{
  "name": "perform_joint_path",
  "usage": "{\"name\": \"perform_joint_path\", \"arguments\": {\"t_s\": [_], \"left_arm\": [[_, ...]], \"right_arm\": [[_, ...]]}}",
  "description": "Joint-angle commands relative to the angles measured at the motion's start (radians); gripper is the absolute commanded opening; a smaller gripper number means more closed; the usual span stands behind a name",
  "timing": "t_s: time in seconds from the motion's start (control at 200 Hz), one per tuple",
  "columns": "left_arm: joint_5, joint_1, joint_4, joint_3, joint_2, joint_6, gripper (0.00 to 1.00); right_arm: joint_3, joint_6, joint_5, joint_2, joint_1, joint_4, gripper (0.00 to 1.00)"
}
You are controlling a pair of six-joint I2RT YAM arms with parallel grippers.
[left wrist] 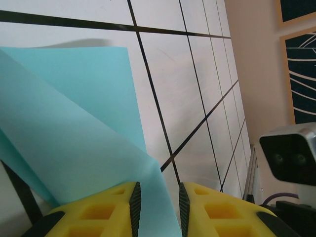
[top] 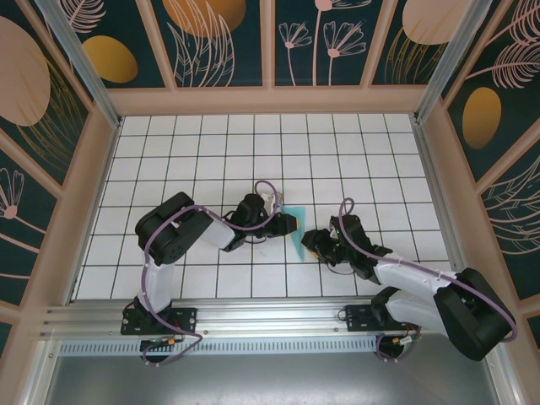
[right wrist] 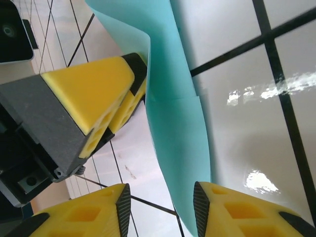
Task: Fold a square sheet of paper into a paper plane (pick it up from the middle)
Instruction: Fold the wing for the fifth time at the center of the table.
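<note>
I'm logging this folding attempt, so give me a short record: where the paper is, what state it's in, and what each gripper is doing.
object: turquoise paper
state: bent, lifted up off the tiled table, no plane shape yet
place: between the two arms, near the table's middle
left gripper: part open, with the paper between its fingers
right gripper: open, one finger on each side of the paper

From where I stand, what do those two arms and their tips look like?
Both arms are black and white jointed segments: the left arm, the right arm. A thin lilac cable loops along each. Each end effector, left and right, has two yellow fingers with cut-out pockets and black ribbed pads.
</note>
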State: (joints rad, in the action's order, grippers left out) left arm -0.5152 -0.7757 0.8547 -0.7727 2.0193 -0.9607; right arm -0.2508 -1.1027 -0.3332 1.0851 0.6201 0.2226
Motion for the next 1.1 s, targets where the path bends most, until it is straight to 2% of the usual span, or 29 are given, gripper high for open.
{"name": "perform_joint_path", "arguments": {"t_s": [0.0,0.19,0.535,0.655,0.71,0.831,1.091], "left_arm": [[0.015,-0.003,-0.054,-0.015,0.034,0.036,0.29],[0.008,-0.003,-0.062,-0.023,0.033,0.040,0.29],[-0.001,-0.002,-0.059,-0.024,0.033,0.039,0.29],[-0.003,-0.003,-0.056,-0.024,0.034,0.037,0.29],[-0.006,-0.003,-0.056,-0.026,0.035,0.036,0.29],[-0.008,-0.003,-0.057,-0.028,0.036,0.036,0.29],[-0.018,-0.002,-0.053,-0.036,0.046,0.030,0.29]], "right_arm": [[-0.039,0.058,-0.004,0.030,-0.011,-0.059,0.43],[-0.067,0.095,-0.051,0.109,-0.012,-0.023,0.44],[-0.109,0.151,-0.064,0.194,-0.014,-0.042,0.43],[-0.117,0.164,-0.088,0.239,-0.014,-0.038,0.39],[-0.117,0.162,-0.087,0.250,-0.014,-0.038,0.34],[-0.119,0.165,-0.075,0.259,-0.015,-0.058,0.33],[-0.113,0.179,-0.049,0.299,-0.015,-0.115,0.23]]}}
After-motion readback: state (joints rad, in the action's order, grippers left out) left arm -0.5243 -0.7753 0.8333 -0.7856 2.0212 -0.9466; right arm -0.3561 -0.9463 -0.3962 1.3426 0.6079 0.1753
